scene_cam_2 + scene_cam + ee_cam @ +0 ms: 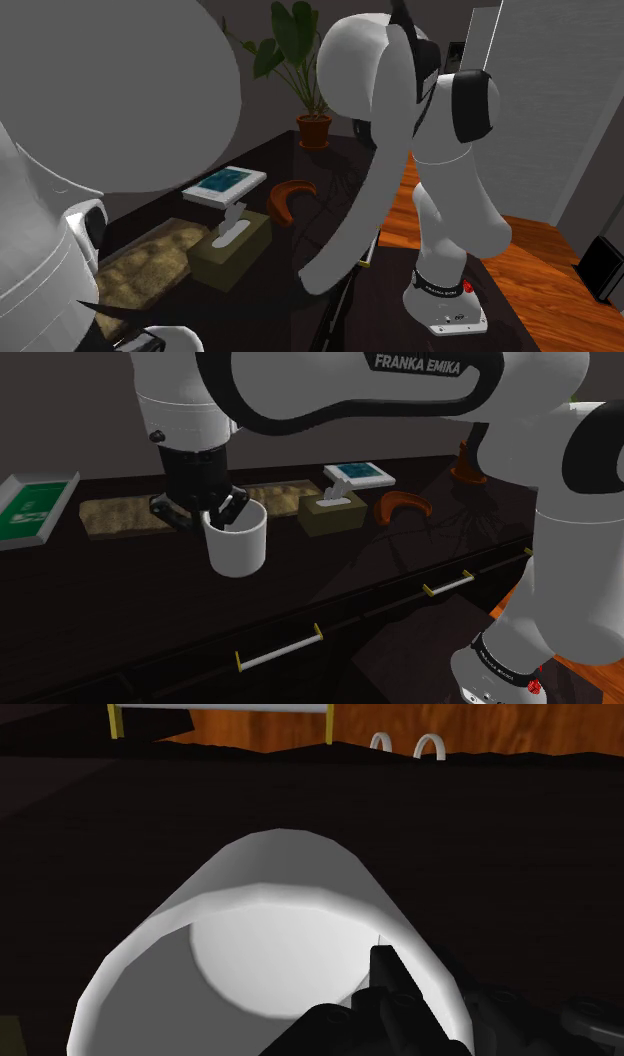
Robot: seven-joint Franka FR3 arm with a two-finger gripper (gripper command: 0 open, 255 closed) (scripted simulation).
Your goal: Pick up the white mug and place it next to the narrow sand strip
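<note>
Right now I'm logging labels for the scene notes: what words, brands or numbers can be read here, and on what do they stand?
"FRANKA EMIKA": on the upper link of the white arm.
black band at the arm's base: white lettering, too small to read.
green book: white marks, too blurred to read.
white mug: no text.

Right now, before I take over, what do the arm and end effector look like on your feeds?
The arm has rounded white links with black bands at the joints; one band carries white FRANKA EMIKA lettering. The end effector is all black and blocky. The white base has a dark lettered ring and a small red mark.
</note>
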